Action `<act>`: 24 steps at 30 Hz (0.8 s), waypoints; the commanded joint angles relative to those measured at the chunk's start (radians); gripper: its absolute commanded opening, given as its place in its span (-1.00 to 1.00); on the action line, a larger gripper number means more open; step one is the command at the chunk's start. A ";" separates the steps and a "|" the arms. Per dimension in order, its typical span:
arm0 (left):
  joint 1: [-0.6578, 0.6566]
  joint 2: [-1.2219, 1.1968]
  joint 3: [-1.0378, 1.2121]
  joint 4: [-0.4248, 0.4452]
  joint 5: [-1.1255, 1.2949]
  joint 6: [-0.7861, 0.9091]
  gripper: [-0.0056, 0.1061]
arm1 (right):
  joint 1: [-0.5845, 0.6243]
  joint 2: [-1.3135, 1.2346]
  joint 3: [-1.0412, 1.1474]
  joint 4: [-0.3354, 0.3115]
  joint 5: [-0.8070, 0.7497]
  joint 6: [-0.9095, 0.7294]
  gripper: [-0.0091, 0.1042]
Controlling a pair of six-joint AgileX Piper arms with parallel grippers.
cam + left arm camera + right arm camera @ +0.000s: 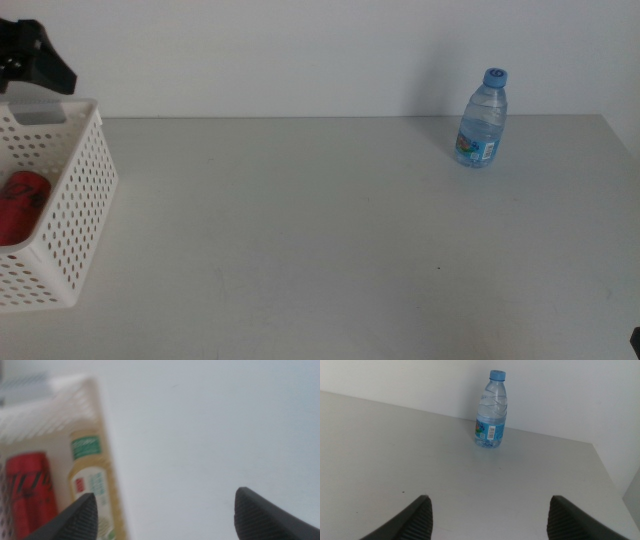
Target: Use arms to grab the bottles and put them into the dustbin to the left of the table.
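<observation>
Dark wedge-shaped jaws — matte, textured, with rounded tips

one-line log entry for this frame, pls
in dustbin: red can, yellow tea bottle | on table: water bottle, upright | left tool: open, over dustbin | right tool: open, facing water bottle

A plain white wall stands behind the tabletop and fills the middle view from about ten o'clock through twelve to two o'clock. It is bare and evenly lit, with a faint grey shadow on it toward one o'clock. The same wall shows in the right wrist view, meeting the tabletop's far edge in a straight line. A tiny dark speck lies on the tabletop toward five o'clock from the middle view's centre. Beyond the tabletop's side edge in the right wrist view runs a pale strip, possibly floor or more wall.
</observation>
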 commanded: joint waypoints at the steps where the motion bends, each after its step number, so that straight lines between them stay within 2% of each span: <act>1: -0.062 -0.085 -0.029 -0.066 -0.021 0.054 0.78 | -0.008 -0.021 -0.009 -0.006 -0.070 -0.005 0.19; 6: -0.244 -0.215 0.034 -0.048 -0.141 0.039 0.78 | -0.008 -0.021 -0.009 -0.006 -0.070 -0.005 0.19; 14: -0.532 -0.567 0.448 0.060 -0.563 0.007 0.78 | -0.008 -0.021 -0.009 -0.006 -0.070 -0.005 0.19; 20: -0.629 -0.769 0.714 0.063 -0.680 -0.017 0.78 | -0.008 -0.021 -0.009 -0.006 -0.070 -0.005 0.19; 24: -0.670 -0.877 0.845 0.188 -0.731 -0.180 0.78 | -0.008 -0.021 -0.009 -0.006 -0.070 -0.005 0.19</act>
